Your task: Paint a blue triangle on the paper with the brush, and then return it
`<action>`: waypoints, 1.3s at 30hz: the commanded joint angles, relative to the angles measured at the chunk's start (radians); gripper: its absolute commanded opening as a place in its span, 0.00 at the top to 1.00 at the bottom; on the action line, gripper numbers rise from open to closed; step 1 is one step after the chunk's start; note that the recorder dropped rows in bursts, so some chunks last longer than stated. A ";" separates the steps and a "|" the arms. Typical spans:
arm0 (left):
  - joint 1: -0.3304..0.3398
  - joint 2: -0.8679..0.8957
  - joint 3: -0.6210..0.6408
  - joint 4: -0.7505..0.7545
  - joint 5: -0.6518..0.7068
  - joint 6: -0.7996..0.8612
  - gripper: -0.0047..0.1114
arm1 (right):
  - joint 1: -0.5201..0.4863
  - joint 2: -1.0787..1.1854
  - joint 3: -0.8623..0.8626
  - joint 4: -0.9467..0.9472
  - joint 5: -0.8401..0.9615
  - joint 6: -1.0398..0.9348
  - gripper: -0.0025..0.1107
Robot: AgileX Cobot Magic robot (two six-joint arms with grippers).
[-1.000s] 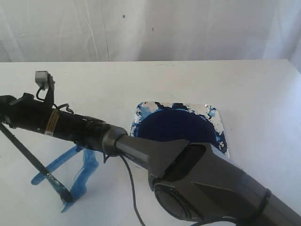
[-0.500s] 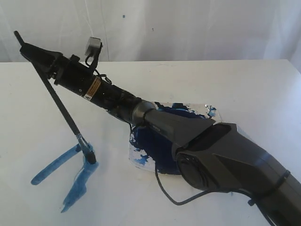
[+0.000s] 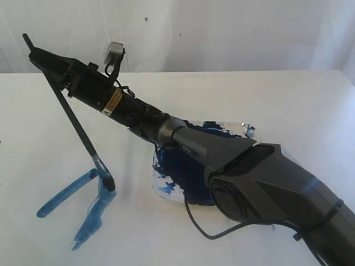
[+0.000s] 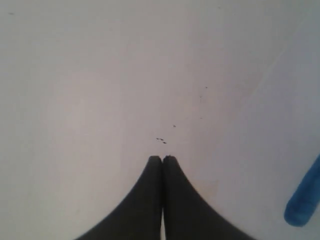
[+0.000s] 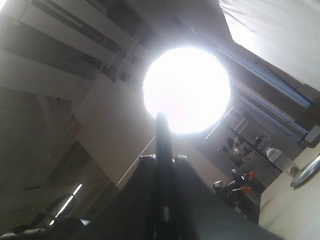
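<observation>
With the brush (image 3: 75, 124) clamped near its upper end by the right fingers (image 3: 45, 60) and its tip set on the paper (image 3: 33, 160) well below them, two sides of the blue triangle (image 3: 62, 195) are judged painted, with the third side and the return outstanding; the left fingers (image 4: 161, 161) are closed empty.

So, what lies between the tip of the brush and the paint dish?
Nothing. In the exterior view, the stretch from the tip of the brush to the dish is only bare white surface.
</observation>
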 commanded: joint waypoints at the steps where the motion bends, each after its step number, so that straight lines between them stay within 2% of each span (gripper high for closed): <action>1: 0.004 0.052 0.007 -0.128 0.066 0.135 0.96 | 0.021 -0.023 -0.016 0.017 0.035 -0.006 0.98; 12: 0.004 0.065 0.007 -0.136 0.184 0.152 0.96 | 0.080 -0.019 -0.024 0.275 0.105 -0.054 0.98; 18: 0.004 0.065 0.007 -0.132 0.191 0.154 0.96 | 0.087 -0.019 -0.024 0.317 0.028 -0.054 0.98; 27: 0.004 0.065 0.007 -0.156 0.181 0.151 0.96 | 0.087 -0.019 -0.024 0.388 0.031 -0.044 0.98; 33: 0.004 0.065 0.012 -0.224 0.247 0.154 0.96 | 0.083 -0.019 -0.024 0.434 0.002 -0.026 0.98; 39: 0.004 0.003 0.126 -0.239 0.129 0.151 0.96 | 0.069 -0.019 -0.024 0.469 -0.016 -0.019 0.98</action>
